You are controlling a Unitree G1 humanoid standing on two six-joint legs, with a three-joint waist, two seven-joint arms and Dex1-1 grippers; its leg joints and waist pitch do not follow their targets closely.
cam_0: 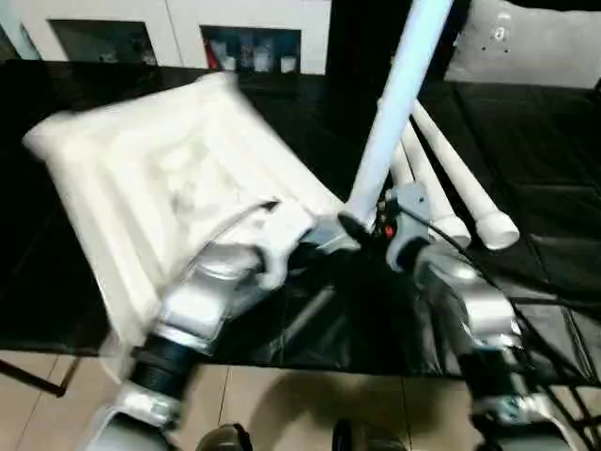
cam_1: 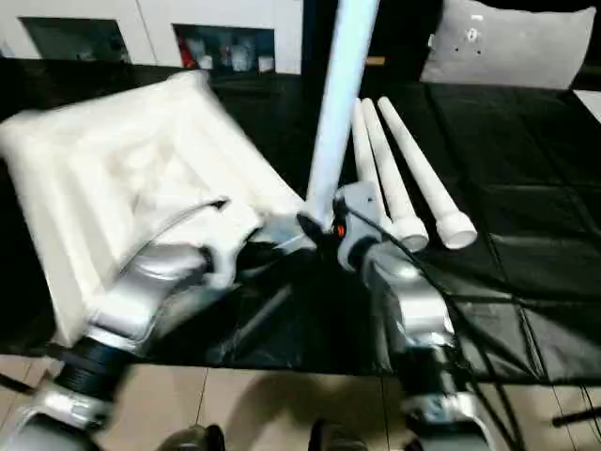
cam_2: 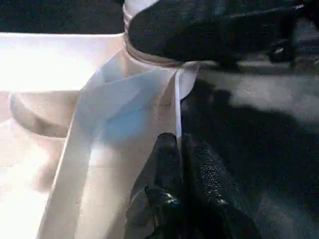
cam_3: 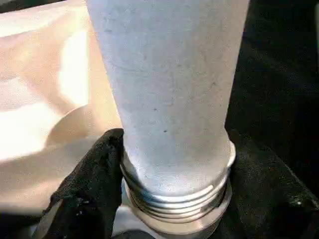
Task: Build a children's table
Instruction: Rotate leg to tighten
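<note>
The children's table top [cam_0: 160, 178] lies upside down on the black cover, ribbed underside up. One white leg [cam_0: 394, 103] stands upright at its near right corner. My right gripper [cam_3: 177, 164] is shut on that leg; its black fingers [cam_3: 99, 164] press both sides just above the threaded end. My left gripper [cam_2: 178, 142] is shut on the thin rim of the top [cam_2: 149, 99], right beside the leg's socket. Three more legs [cam_1: 413, 178] lie side by side to the right of the top.
The black table cover [cam_0: 526, 141] stretches to the right and back. A grey cushion [cam_0: 526, 42] sits at the far right, and white cabinets [cam_0: 254, 47] stand behind. The table's front edge runs just below my forearms, above the tiled floor [cam_0: 310, 404].
</note>
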